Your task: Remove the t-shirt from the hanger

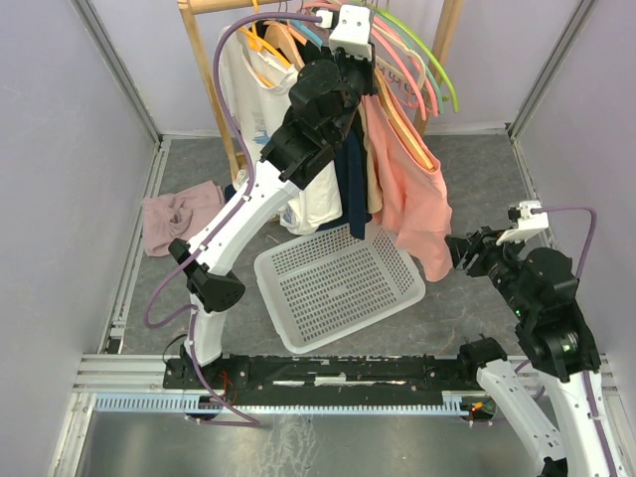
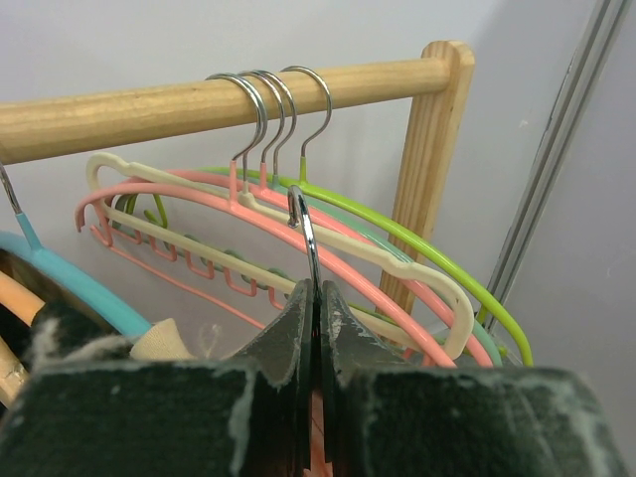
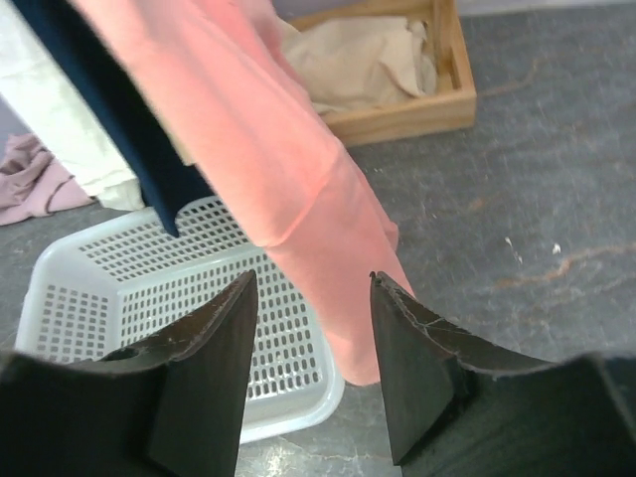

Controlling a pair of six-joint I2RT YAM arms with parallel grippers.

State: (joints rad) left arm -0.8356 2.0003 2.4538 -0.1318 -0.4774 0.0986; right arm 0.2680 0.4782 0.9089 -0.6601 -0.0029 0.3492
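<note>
— Left fingers (image 2: 283, 343): what have they got?

— They are pressed together on the hanger (image 2: 303, 224), gripping its steel hook. The hook's bend stands just below the wooden rail (image 2: 199, 104) rather than over it, as far as the wrist view shows.

— And the right fingers (image 3: 214, 348)?

— Moderately parted, holding nothing. The salmon t-shirt (image 1: 412, 194) hangs straight ahead of them, with its lower corner just beyond the tips. I cannot tell whether the cloth touches them.

— How does the shirt lie?

— Its long axis is vertical. It runs from the rack at the far edge of the worktop (image 1: 477, 298) down toward the white basket (image 1: 328, 288), which sits near the middle. A navy garment (image 1: 353, 199) hangs just to its left.

— Which arm is nearer?

— The right arm is nearer the hem, and the left is up at the hook. I judge the coming move to be a pull downward and toward the near edge, away from the hanger, with the left arm holding the hook.

— Any writing?

— None legible anywhere: no brand, label or print that I can read.
</note>
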